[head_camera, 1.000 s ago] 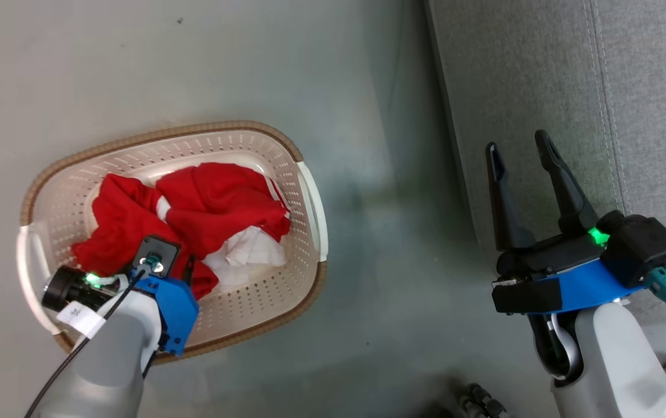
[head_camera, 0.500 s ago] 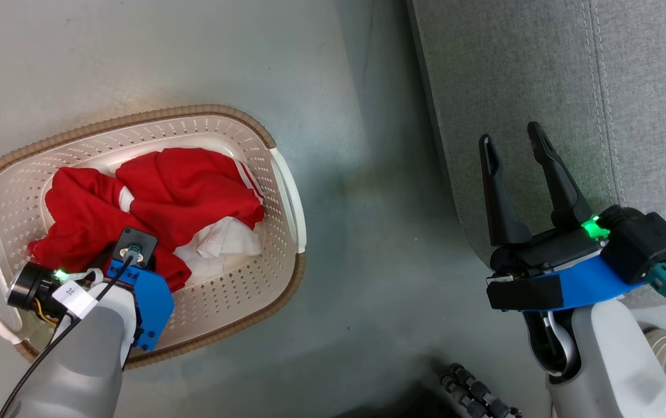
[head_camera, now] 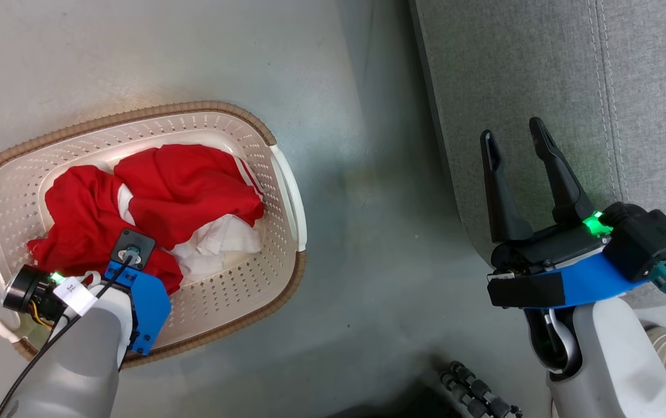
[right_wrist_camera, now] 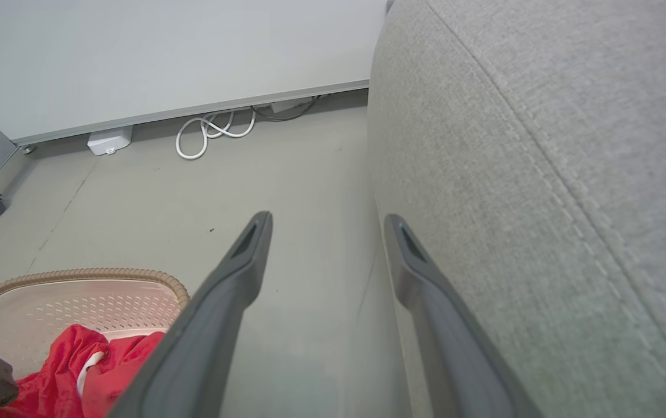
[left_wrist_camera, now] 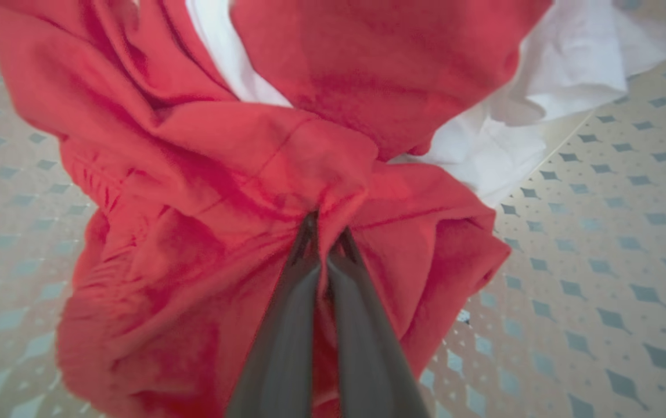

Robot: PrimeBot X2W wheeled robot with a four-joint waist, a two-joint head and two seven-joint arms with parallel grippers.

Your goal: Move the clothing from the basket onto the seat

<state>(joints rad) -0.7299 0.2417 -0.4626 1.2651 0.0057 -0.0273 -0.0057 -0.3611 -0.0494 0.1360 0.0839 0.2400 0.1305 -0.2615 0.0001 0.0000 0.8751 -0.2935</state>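
Over the last second the left gripper (left_wrist_camera: pixel 324 231) has been closing, and it is now pinching a fold of the clothing (head_camera: pixel 193 186) tightly between its two dark fingers (left_wrist_camera: pixel 286 325), which are pressing almost flat against each other in the left wrist view. Red cloth is puckering into creases around the fingertips. The rest of the scene is staying much as it was half a second ago. The clothing is lying in a crumpled heap inside the basket (head_camera: pixel 135 113), with its red folds spreading across the middle and left of the perforated bottom and a white part (head_camera: pixel 216 244) bunching on the side toward the seat. The left forearm is reaching down over the near rim of the basket, its blue wrist housing hiding the fingers in the head view. The basket is standing on the grey floor (head_camera: pixel 164 52), apart from the seat (head_camera: pixel 542 69), with a strip of bare floor running between them. The right gripper (head_camera: pixel 511 129) is hanging over the near edge of the seat, its fingers standing wide apart and gripping nothing. In the right wrist view those fingers are framing the gap between the seat's rounded side and the basket's corner, and a white cable (right_wrist_camera: pixel 211 130) is lying coiled by the far wall.
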